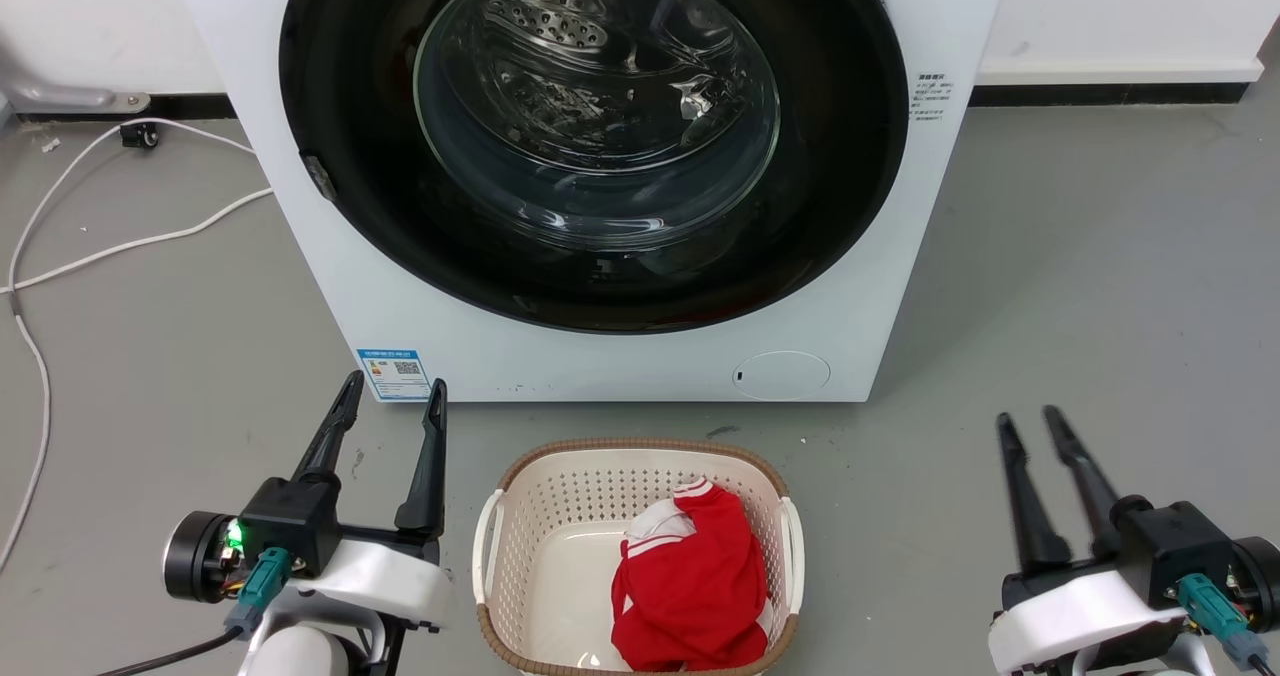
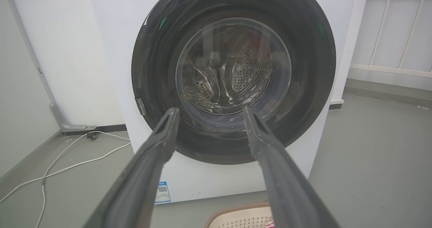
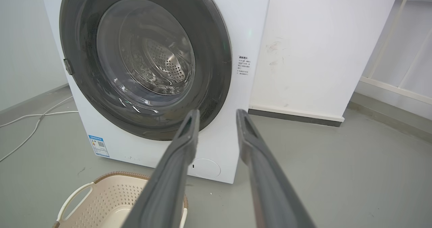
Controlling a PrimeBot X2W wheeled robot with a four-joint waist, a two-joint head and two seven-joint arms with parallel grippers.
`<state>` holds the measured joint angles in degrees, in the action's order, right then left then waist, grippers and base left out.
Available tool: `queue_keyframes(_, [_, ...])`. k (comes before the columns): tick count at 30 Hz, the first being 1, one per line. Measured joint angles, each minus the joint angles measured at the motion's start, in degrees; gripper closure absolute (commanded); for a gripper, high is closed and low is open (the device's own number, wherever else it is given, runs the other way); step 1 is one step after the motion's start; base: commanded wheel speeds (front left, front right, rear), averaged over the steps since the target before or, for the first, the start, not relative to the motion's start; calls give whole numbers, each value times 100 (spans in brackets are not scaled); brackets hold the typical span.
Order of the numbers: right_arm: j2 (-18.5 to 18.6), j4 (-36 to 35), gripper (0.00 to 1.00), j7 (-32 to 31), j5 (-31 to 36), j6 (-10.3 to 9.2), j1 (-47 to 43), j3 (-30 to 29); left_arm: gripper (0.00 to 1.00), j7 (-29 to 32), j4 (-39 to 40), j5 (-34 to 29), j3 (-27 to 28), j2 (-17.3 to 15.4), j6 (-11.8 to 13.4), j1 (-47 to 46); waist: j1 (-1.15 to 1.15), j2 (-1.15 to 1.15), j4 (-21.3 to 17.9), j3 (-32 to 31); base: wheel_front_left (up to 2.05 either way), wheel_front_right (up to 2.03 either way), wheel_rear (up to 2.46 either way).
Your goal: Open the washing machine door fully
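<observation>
The white washing machine [image 1: 330, 286] stands straight ahead on the grey floor. Its round glossy black door [image 1: 340, 86] lies flat against the front, shut, with the steel drum showing through the clear glass bowl [image 1: 600, 106]. A small latch tab [image 1: 320, 178] sits on the door's left rim. My left gripper [image 1: 393, 389] is open at the lower left, fingers pointing at the machine's lower left corner, apart from it. My right gripper [image 1: 1028, 420] is open at the lower right, clear of the machine. In the left wrist view the door [image 2: 152, 69] fills the space beyond the open fingers [image 2: 165, 133].
A cream laundry basket [image 1: 500, 526] with a red garment [image 1: 690, 586] stands on the floor between my arms, just before the machine. White cables [image 1: 110, 246] trail over the floor at the left. A white wall [image 3: 320, 52] runs behind, with bare grey floor to the right.
</observation>
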<state>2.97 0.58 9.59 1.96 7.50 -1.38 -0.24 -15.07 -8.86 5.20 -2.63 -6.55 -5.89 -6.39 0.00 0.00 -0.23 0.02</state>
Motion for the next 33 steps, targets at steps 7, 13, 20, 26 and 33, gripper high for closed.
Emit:
queue_keyframes(7, [0, -15, 100, 141, -314, 1, 20, 22, 0, 1, 0, -37, 56, 15, -13, 0, 0, 0, -11, 10, 0, 0, 0])
queue_keyframes(13, [-2, 166, 100, 381, -2532, 0, 141, -203, 0, 0, 0, -47, 83, 29, -15, 0, 0, 0, -14, 13, 0, 0, 0])
queue_keyframes(20, [-5, 430, 100, 511, -5642, 0, 607, -216, 0, 0, 20, -51, 102, 43, -25, -6, 0, 0, -15, 77, 0, 0, 0])
queue_keyframes(26, [-7, 691, 100, 443, -7990, 0, 1441, -528, 0, 0, 89, -49, 135, 67, -49, -124, 0, 0, -22, 259, 0, 0, 0])
queue_keyframes(33, [354, 1651, 100, -300, -9229, -1, 2905, -1137, 0, 0, 191, -46, 193, 76, -66, -358, 0, 0, -26, 577, 0, 0, 0])
